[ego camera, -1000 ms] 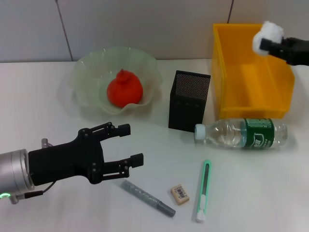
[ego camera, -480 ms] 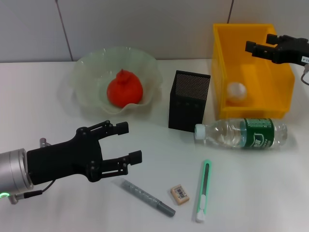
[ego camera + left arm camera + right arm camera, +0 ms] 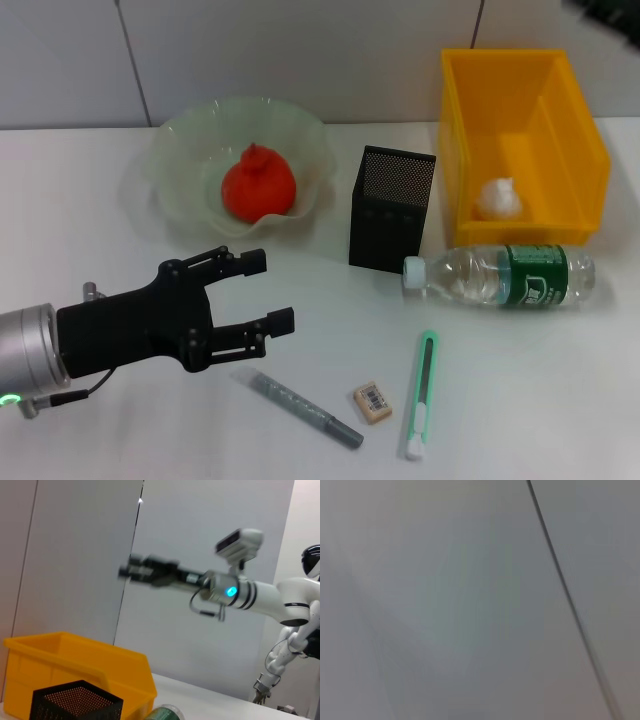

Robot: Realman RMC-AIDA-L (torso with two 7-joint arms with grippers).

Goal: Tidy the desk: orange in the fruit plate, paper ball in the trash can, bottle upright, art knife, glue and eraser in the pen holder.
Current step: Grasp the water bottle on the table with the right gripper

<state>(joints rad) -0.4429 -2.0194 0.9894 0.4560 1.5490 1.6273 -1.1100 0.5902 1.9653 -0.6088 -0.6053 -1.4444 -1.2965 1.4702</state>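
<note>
Here the left gripper point(image 3: 262, 290) hovers, jaws spread, in front of the fruit plate.

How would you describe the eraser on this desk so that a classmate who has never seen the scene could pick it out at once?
Start at the black mesh pen holder in the middle of the white table, then look toward the near edge. The eraser lies flat between the grey glue stick and the green art knife. It is the small tan block, while both neighbours are long and thin.

green label on the lying bottle point(image 3: 500, 275), print too small to read, dark marks on the eraser point(image 3: 373, 401) unreadable
</note>
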